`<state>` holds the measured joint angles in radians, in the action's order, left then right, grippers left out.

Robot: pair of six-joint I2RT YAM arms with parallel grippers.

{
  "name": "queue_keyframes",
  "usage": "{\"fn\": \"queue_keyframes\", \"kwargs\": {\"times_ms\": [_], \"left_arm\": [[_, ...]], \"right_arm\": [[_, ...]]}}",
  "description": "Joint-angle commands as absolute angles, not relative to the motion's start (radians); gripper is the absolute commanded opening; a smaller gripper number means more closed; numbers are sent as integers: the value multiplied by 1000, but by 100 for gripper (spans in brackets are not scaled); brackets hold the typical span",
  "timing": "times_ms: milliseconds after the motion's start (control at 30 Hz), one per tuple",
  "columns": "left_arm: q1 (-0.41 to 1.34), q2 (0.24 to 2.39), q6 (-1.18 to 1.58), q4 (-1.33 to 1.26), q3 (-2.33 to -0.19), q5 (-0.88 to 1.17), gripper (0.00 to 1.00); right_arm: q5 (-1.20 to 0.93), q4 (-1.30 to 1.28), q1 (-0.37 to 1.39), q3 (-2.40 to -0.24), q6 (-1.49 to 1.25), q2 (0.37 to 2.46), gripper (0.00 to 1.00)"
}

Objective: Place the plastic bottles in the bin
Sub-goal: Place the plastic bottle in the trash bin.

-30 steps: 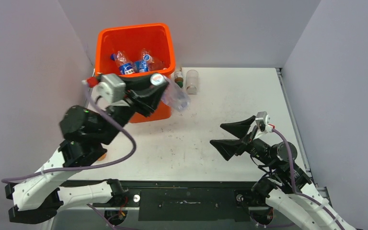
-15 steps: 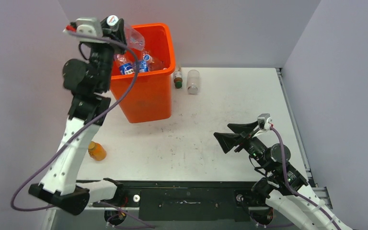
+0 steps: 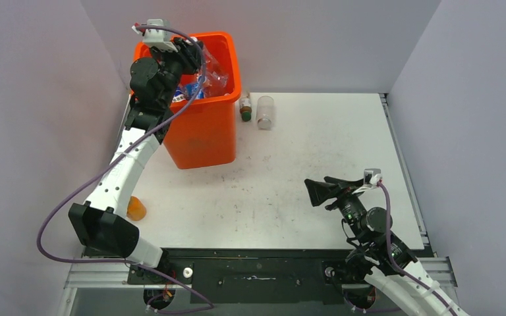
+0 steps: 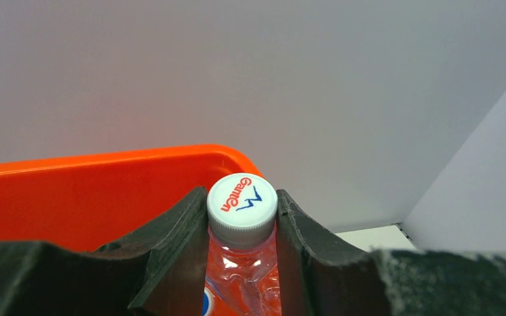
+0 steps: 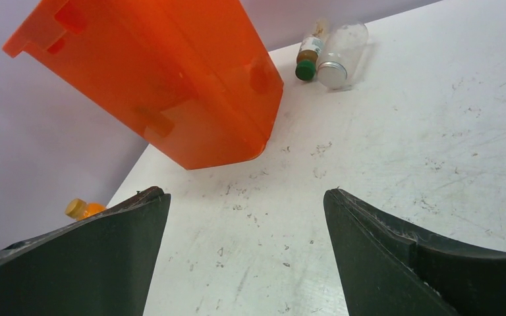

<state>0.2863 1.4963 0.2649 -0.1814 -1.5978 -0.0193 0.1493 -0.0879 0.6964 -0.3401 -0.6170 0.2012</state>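
White walls close in on the left, back and right of the scuffed table [image 3: 290, 151]. My left gripper [image 4: 242, 197] is above the orange bin [image 3: 201, 131] in the back-left corner, pinched narrow on the neck of a white-capped clear bottle [image 4: 244, 276]. My right gripper [image 3: 313, 191] hovers spread wide over the near right tabletop, well apart from the bin. A green-capped bottle [image 3: 244, 108] and a clear one [image 3: 264, 112] lie beside the bin's right wall. An orange bottle [image 3: 135, 209] sits at the table's left edge.
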Motion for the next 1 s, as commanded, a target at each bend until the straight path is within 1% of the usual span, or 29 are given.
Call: {"fn": "queue_keyframes", "kwargs": {"times_ms": [0,167,300,333,367,400,433,467,533,633,700,767,967], "left_arm": [[278,1507,291,-181,-1648,38,0],[273,1517,302,-147,-1651,59,0],[271,1531,300,-112,-1665,84,4],[270,1533,296,-102,-1668,90,6],[269,1536,291,-90,-1671,95,11],[270,1538,287,-79,-1673,101,21],[268,1539,281,-71,-1672,104,34],[267,1537,277,-65,-1669,105,43],[266,1525,269,-73,-1654,96,64],[267,1484,277,-123,-1618,67,87],[268,1442,294,-178,-1591,48,98],[273,1393,311,-220,-1567,34,96],[343,1173,300,-329,-1425,-25,96]], "right_arm": [[140,-91,704,-400,-606,271,90],[181,-168,705,-462,-598,343,90],[199,-167,705,-458,-635,331,90],[200,-160,705,-451,-644,324,90],[200,-154,705,-444,-651,315,90],[198,-148,704,-439,-653,309,90],[198,-141,704,-432,-653,304,90],[194,-136,705,-429,-652,301,90],[189,-132,705,-425,-648,302,90],[179,-127,705,-425,-646,316,90],[179,-122,704,-423,-648,323,90],[182,-110,704,-420,-648,329,90],[199,-45,705,-401,-652,338,90]]}}
